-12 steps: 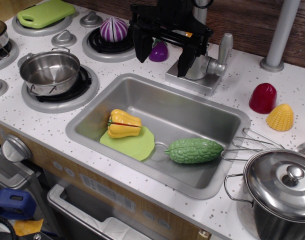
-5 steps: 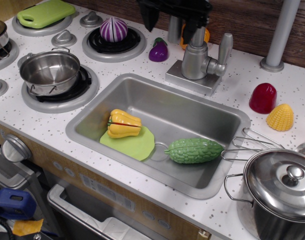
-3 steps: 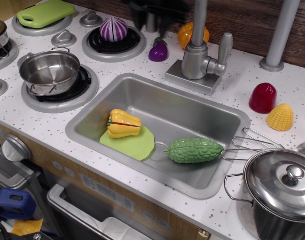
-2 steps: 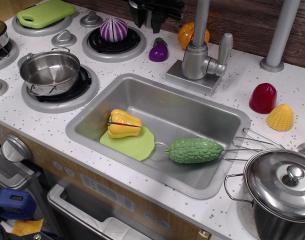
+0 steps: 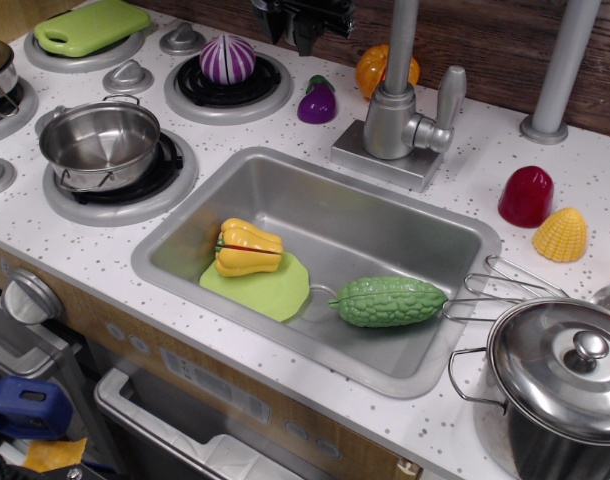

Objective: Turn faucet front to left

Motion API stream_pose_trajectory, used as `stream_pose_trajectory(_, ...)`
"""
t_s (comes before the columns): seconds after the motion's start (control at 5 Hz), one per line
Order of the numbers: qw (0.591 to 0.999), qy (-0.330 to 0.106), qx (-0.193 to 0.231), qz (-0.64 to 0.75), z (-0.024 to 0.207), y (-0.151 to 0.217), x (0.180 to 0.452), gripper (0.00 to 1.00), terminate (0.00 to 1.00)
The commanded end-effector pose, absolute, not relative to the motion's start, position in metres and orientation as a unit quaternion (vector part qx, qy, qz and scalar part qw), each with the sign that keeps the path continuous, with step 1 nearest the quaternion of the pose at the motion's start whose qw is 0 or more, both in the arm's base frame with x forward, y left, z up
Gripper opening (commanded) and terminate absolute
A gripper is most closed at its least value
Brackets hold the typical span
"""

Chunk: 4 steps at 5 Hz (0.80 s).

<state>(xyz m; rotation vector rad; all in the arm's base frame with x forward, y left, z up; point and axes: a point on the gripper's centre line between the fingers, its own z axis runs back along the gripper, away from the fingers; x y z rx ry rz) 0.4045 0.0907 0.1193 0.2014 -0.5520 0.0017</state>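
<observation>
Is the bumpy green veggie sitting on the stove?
No, the bumpy green vegetable lies inside the sink, near its front right corner.

The end effector (image 5: 297,12) left the faucet (image 5: 400,118), rose and drew back toward the upper left (now mostly cut off by the picture's top edge), which uncovered the orange vegetable (image 5: 373,68) and the purple eggplant (image 5: 317,101) behind it.

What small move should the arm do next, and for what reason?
Probably bring the pincer down and right toward the faucet. It sits at the top edge, apart from the faucet, holding nothing visible, so the spout cannot be pushed left yet.
</observation>
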Motion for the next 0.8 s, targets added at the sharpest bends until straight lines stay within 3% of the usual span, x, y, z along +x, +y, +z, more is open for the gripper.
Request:
stream_pose_trajectory(0.0, 0.950, -0.290, 0.110, -0.028, 0.128, 0.104, 0.417, 1.00, 0.00)
stream_pose_trajectory(0.2, 0.949, -0.293, 0.111, -0.036, 0.130, 0.110, 0.423, 0.00, 0.00)
stream_pose_trajectory(0.4, 0.947, -0.299, 0.110, -0.040, 0.131, 0.115, 0.429, 0.00, 0.00)
stream_pose_trajectory(0.6, 0.948, -0.298, 0.109, -0.040, 0.133, 0.116, 0.432, 0.00, 1.00)
